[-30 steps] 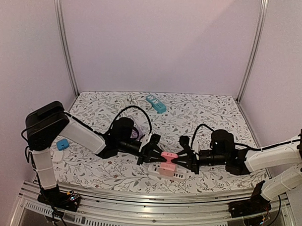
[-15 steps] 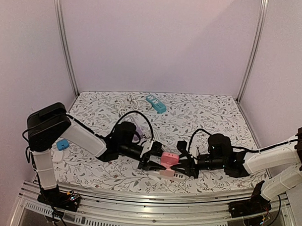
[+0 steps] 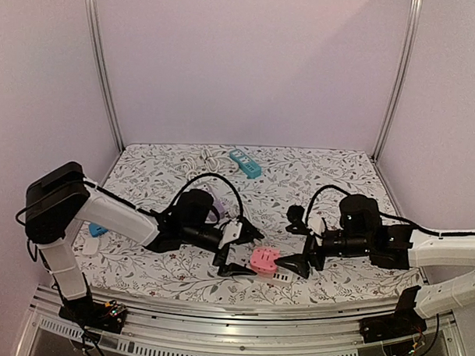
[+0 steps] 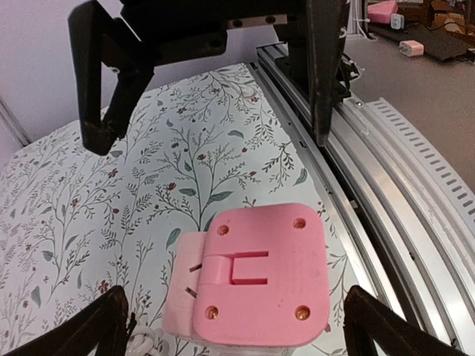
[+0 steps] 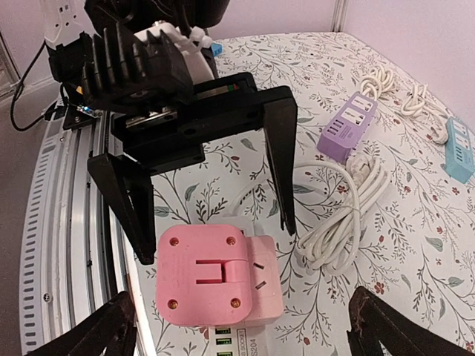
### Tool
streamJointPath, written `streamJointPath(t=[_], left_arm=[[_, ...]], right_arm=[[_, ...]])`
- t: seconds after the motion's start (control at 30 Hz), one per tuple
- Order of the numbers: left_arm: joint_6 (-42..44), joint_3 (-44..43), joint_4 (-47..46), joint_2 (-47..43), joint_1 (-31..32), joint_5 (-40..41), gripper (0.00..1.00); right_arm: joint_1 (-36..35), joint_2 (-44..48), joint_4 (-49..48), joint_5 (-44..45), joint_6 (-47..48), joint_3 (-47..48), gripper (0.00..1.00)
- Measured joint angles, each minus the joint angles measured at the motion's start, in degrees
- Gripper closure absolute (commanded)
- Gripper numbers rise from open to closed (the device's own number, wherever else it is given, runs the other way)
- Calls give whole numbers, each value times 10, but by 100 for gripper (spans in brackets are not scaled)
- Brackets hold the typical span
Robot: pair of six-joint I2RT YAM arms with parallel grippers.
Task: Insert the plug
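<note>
Wide open at the left claw (image 3: pixel 244 252), with nothing held. Equally wide at the right claw (image 3: pixel 295 241), facing it from the right, likewise with nothing held. Between the two, gripped by neither, the pink plug (image 3: pixel 263 259), seated flat on top of the white power strip (image 3: pixel 279 275) near the near edge of the floral counter (image 3: pixel 339 181). Depth of the pins impossible to tell. Farther back, a coiled white cable (image 5: pixel 338 215), then a purple power strip (image 5: pixel 349 122) beyond it. Well apart, by the far edge, a teal power strip (image 3: pixel 245 163)
</note>
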State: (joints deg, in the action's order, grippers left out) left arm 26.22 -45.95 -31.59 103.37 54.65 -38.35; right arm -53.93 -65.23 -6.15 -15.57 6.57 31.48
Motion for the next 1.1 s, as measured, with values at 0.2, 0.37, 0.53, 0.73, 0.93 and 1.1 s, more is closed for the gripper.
streamJointPath(t=[0.2, 0.37, 0.53, 0.73, 0.93, 1.1], left_arm=[[43, 14, 77, -86, 1, 33, 0], [98, 27, 181, -159, 2, 61, 0], [97, 28, 279, -235, -7, 114, 1], [57, 56, 359, -327, -52, 189, 0], [-2, 122, 393, -433, -76, 244, 0], [-39, 164, 401, -519, -106, 255, 0]], right_arm=[[0, 10, 55, 6, 15, 50, 1], [-1, -40, 101, 21, 12, 114, 1], [-17, -118, 181, 33, 18, 210, 1], [-72, -217, 330, 92, 52, 355, 1], [-97, -258, 419, 120, 79, 401, 1], [-97, -303, 485, 154, 96, 455, 1]])
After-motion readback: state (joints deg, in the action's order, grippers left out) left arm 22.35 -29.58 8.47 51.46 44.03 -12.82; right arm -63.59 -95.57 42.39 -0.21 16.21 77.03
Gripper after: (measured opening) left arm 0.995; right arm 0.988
